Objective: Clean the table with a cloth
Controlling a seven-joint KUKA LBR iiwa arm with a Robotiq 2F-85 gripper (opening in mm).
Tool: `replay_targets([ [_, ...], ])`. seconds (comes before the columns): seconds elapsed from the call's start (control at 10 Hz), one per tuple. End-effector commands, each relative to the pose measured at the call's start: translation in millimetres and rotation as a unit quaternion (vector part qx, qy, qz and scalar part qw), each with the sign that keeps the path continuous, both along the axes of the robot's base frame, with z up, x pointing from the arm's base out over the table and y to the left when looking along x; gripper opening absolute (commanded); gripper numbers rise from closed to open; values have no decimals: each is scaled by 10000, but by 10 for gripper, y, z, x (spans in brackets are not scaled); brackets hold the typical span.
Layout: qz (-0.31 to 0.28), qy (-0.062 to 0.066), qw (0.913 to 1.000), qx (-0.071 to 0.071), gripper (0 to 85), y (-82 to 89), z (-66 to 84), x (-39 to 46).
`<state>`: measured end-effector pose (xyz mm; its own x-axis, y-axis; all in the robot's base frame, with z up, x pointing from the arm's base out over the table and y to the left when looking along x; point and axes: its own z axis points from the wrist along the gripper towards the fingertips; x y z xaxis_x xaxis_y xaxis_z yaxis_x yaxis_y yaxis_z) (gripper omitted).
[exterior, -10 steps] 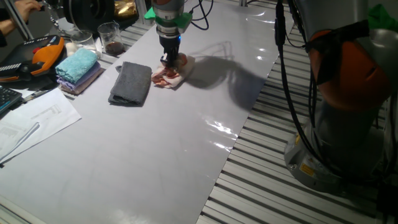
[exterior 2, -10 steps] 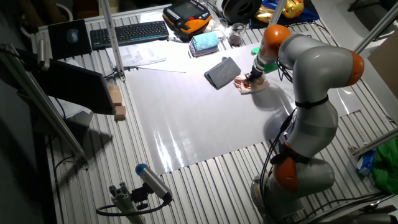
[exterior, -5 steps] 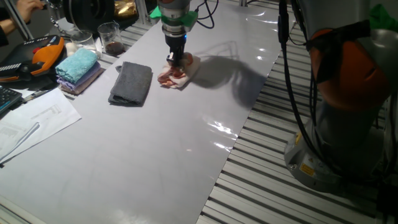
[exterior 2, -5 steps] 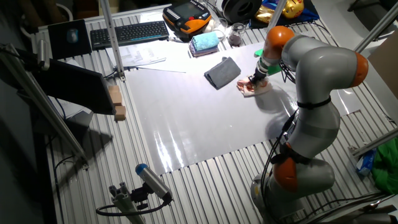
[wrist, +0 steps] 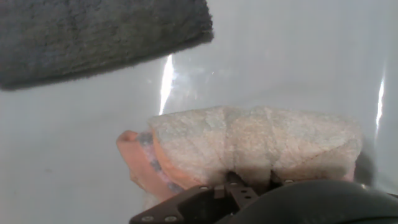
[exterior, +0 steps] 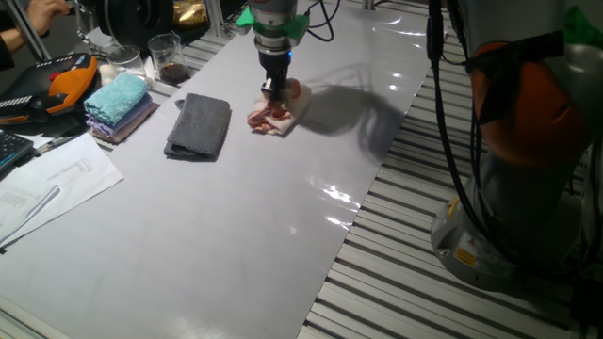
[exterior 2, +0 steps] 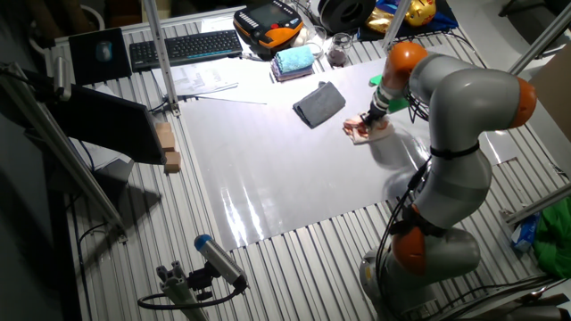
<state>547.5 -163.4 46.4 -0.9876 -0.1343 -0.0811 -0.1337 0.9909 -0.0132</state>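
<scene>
The pale pink and peach cloth (exterior: 274,114) lies bunched on the glossy grey-white table (exterior: 217,217), towards its far end. My gripper (exterior: 273,97) stands straight down on the cloth, shut on it and pressing it onto the surface. In the other fixed view the cloth (exterior 2: 360,131) sits under the gripper (exterior 2: 367,122). In the hand view the cloth (wrist: 249,146) fills the middle, pinched at the bottom between the fingers, whose tips are buried in the fabric.
A dark grey cloth (exterior: 199,126) lies just left of the pink one and shows in the hand view (wrist: 93,34). A teal-blue towel (exterior: 118,98), glasses (exterior: 167,56) and papers (exterior: 52,184) sit at the left. Slatted metal grating (exterior: 396,235) borders the table's right edge.
My gripper has slid the pink cloth along the table, to the right and away from the dark grey cloth, staying shut on it.
</scene>
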Motion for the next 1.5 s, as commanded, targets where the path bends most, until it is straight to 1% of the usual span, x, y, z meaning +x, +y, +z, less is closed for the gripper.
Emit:
replay_targets([
  [0.0,21,72,10000,49,0,5,-3,-57],
  [0.1,-25,95,9999,67,0,8,8,-97],
  [0.2,-94,95,9999,65,0,52,12,-138],
  [0.3,-178,103,9998,71,0,128,18,-176],
  [0.4,-285,112,9995,109,0,227,9,-213],
  [0.5,-337,130,9992,173,0,290,2,-214],
  [0.6,-391,131,9990,185,0,334,8,-202],
  [1.0,-635,126,9977,187,0,644,-2,-185],
  [1.2,-743,129,9971,125,0,802,22,-164],
  [1.4,-835,111,9964,94,0,894,15,-162],
])
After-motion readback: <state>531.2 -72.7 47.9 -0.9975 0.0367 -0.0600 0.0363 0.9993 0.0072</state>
